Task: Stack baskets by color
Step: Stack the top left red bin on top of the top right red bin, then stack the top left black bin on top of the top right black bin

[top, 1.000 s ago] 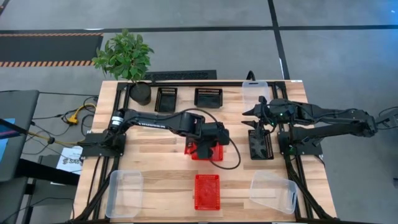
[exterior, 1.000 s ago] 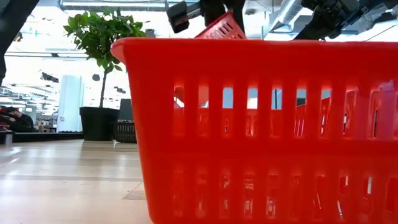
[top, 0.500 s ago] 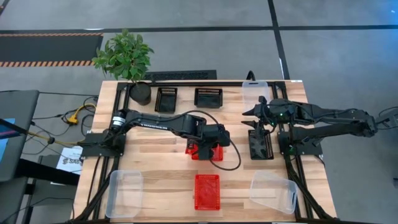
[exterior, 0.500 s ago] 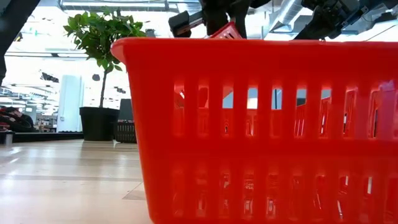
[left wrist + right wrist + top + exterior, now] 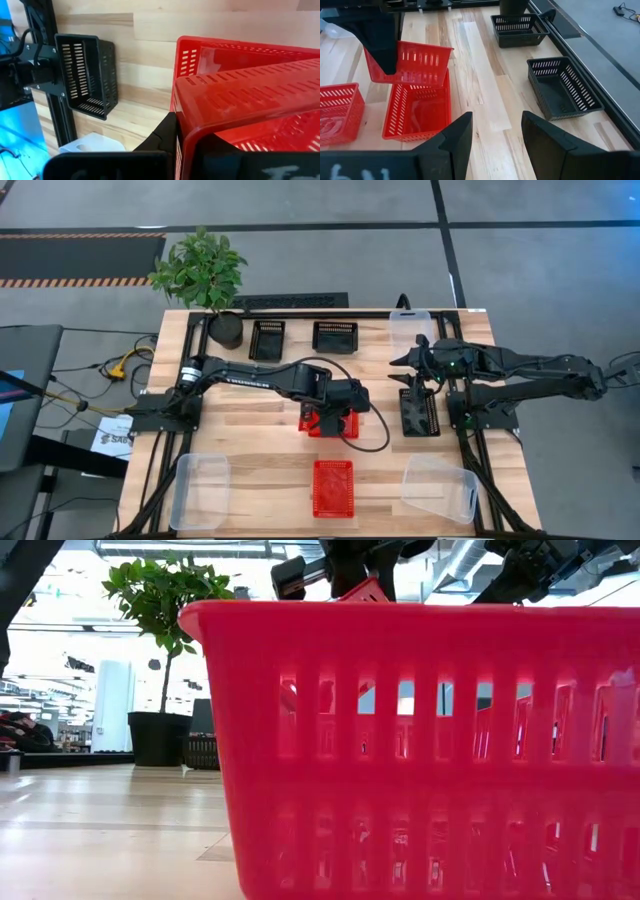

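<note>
My left gripper [image 5: 336, 406] is shut on a red perforated basket [image 5: 412, 62] and holds it tilted just above a second red basket [image 5: 417, 111] at the table's middle. A third red basket [image 5: 333, 486] sits near the front edge and fills the low view [image 5: 430, 740]. Two black baskets [image 5: 267, 338] [image 5: 335, 336] stand at the back and a third [image 5: 418, 412] at the right. Clear bins lie front left [image 5: 200, 490], front right [image 5: 440, 488] and back right [image 5: 412, 328]. My right gripper [image 5: 497, 132] waits open above the third black basket. My left gripper pinches one end wall of the red basket at its rim [image 5: 186, 131], one finger outside [image 5: 162, 137] and one inside [image 5: 220, 150]. The fingers come from above, slanting down. The basket hangs tilted over the lower red basket; whether the two touch I cannot tell.
A potted plant [image 5: 205, 275] in a round black pot [image 5: 226, 330] stands at the back left corner. Dark frame rails [image 5: 150, 470] run along the table's sides. Bare wood [image 5: 250, 460] lies between the red baskets and the front left clear bin.
My left gripper has sunk a little with the red basket toward the red basket beneath it, then kept still. The basket stays tilted in the hold.
</note>
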Motion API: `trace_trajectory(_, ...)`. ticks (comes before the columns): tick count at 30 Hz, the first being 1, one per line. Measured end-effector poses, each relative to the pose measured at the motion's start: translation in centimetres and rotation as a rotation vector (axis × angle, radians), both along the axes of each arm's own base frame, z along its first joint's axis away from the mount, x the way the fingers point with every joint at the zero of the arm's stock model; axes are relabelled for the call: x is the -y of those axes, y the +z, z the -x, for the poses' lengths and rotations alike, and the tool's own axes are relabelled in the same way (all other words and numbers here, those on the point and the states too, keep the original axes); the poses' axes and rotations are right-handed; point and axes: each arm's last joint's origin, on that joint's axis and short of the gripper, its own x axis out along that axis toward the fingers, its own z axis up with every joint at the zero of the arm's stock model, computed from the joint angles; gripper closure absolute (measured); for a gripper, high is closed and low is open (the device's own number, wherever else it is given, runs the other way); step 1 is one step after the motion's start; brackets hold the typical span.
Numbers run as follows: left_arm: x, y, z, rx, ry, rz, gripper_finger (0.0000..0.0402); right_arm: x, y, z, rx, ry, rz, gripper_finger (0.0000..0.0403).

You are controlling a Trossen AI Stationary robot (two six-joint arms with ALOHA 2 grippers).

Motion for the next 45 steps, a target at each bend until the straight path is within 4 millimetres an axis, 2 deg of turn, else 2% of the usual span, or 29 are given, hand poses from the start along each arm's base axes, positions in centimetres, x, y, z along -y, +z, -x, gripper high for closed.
trace_trajectory(12, 0.0, 0.0, 0.0, 0.001, 0.004, 0.001, 0.0391, 0.0, 0.0, 0.0, 0.0, 0.001, 0.0, 0.0212)
trace_trajectory(25, 0.0, 0.3, -0.2, 0.029, 0.052, 0.003, 0.0277, 0.0, 0.0, 0.0, -0.002, 0.001, 0.0, 0.0212)
trace_trajectory(32, -1.2, 2.6, 0.5, 0.029, 0.246, 0.069, 0.026, 0.0, -0.1, 0.0, -0.01, 0.001, -0.002, 0.0212)
trace_trajectory(37, -3.0, 5.0, 1.9, 0.022, 0.568, 0.065, 0.026, -0.1, -0.1, 0.0, -0.009, 0.01, -0.006, 0.0212)
trace_trajectory(40, -3.8, 5.6, 2.9, -0.008, 0.714, 0.053, 0.0261, -0.1, 0.0, 0.0, -0.002, 0.012, -0.006, 0.0212)
trace_trajectory(45, -4.8, 6.2, 4.9, -0.124, 0.882, 0.135, 0.0261, -0.1, -0.2, -0.8, -0.004, 0.025, -0.015, 0.0212)
